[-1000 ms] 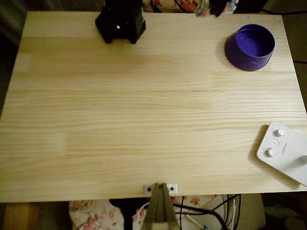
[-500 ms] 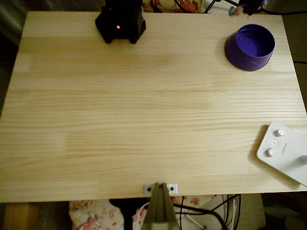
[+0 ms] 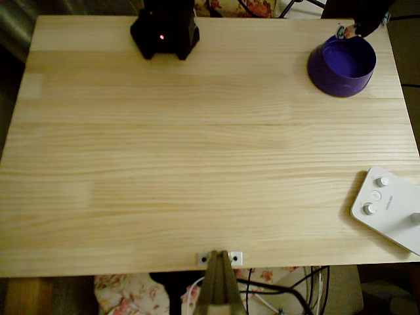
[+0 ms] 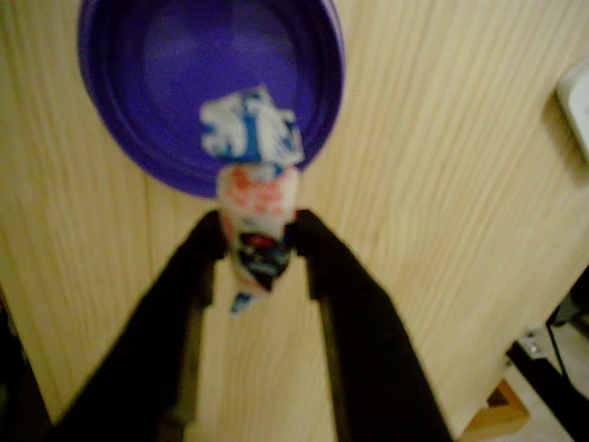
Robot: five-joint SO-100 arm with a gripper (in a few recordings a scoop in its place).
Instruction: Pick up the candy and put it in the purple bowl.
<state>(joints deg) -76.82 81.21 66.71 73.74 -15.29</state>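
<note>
- In the wrist view the gripper (image 4: pixel 260 241) is pinching the candy (image 4: pixel 258 198), its two black jaws closed narrowly against the wrapper's sides.
- The candy's upper twisted end is overlapping the purple bowl (image 4: pixel 129 138).
- Overhead, the candy (image 3: pixel 346 29) is hanging at the far rim of the bowl (image 3: pixel 325 69), in the wooden table's (image 3: pixel 197 144) far right corner.

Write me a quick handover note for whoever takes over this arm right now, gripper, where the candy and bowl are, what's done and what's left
Gripper: shut on the candy, held lengthwise with one bluish twisted end sticking out past the fingertips.
Purple bowl: near the table's far right corner in the overhead view, nothing visible inside.
Done: candy picked up and carried to the bowl; in the wrist view its tip overlaps the rim.
Left: probably move a little further over the bowl's middle, open the gripper, drop the candy in.
</note>
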